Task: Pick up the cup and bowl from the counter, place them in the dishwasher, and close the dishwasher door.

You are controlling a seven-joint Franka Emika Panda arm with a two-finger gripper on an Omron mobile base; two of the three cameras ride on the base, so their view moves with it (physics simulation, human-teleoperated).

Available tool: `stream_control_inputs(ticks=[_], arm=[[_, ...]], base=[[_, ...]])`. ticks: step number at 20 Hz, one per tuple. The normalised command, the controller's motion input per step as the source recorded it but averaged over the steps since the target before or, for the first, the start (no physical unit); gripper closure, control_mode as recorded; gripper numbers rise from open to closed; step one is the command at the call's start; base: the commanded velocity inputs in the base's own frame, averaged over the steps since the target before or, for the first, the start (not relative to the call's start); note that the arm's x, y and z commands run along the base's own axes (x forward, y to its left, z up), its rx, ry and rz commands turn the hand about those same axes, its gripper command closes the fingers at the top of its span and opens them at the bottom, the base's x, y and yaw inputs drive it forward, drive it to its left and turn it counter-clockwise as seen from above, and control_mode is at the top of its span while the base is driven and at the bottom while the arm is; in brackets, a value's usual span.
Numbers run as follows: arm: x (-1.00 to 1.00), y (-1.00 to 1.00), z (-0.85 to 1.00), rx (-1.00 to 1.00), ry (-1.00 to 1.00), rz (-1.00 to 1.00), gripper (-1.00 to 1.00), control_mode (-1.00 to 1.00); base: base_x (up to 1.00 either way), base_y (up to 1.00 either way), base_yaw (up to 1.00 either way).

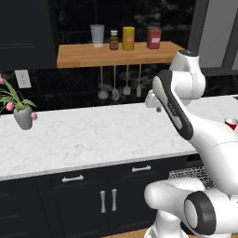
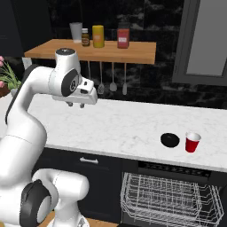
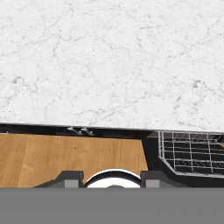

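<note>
red cup (image 2: pixel 192 142) stands on the counter (image 2: pixel 133 128), well apart from the tool (image 2: pixel 76 105).

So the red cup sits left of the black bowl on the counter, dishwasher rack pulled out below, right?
Not quite. In the right base view the red cup stands to the right of the black bowl, not left. The rest holds: both on the counter, with the dishwasher rack pulled out below.

The counter (image 2: pixel 133 128) is smooth grey-veined white marble, the wall shelf (image 2: pixel 93 51) matt wood, the dish rack (image 2: pixel 168 199) pale wire.
</note>
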Motion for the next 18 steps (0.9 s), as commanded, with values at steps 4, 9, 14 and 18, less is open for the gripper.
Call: stream_control_inputs(ticks=[4,9,14,18], arm=[[-0.46,-0.09,0.00,0.02,-0.01,-0.03,-1.00,-1.00],[-0.57,-0.44,0.00,0.07,0.00,-0.20,-1.00,-1.00],[-0.24,-0.69,-0.12,0.09,0.01,-0.15,-1.00,-1.00],[0.01,-0.86,-0.41,0.06,0.03,-0.01,-1.00,-1.00]], base=[[0.00,0.00,0.00],[0.00,0.00,0.00],[0.00,0.00,0.00],[0.00,0.00,0.00]])
